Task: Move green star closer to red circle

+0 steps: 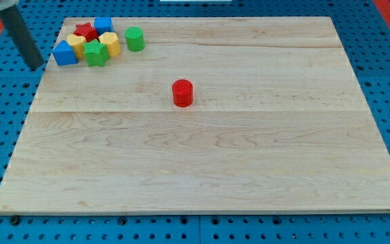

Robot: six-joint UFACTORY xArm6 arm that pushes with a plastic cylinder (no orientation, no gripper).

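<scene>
Tabletop lay wide and mostly bare. Cluster of blocks sat at the view's top left; green star on its lower edge, red circle well apart toward centre. My tip stood left of the cluster, off the board. No fingers on this rod. Best approach: circle behind the star, push rightward and downward, sparing neighbours. No writing seen.

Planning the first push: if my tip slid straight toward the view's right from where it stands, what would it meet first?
Probably the blue block at the left end of the cluster; my tip sits just off the board's left edge beside it. The green star lies behind that block. Depth is uncertain.
</scene>
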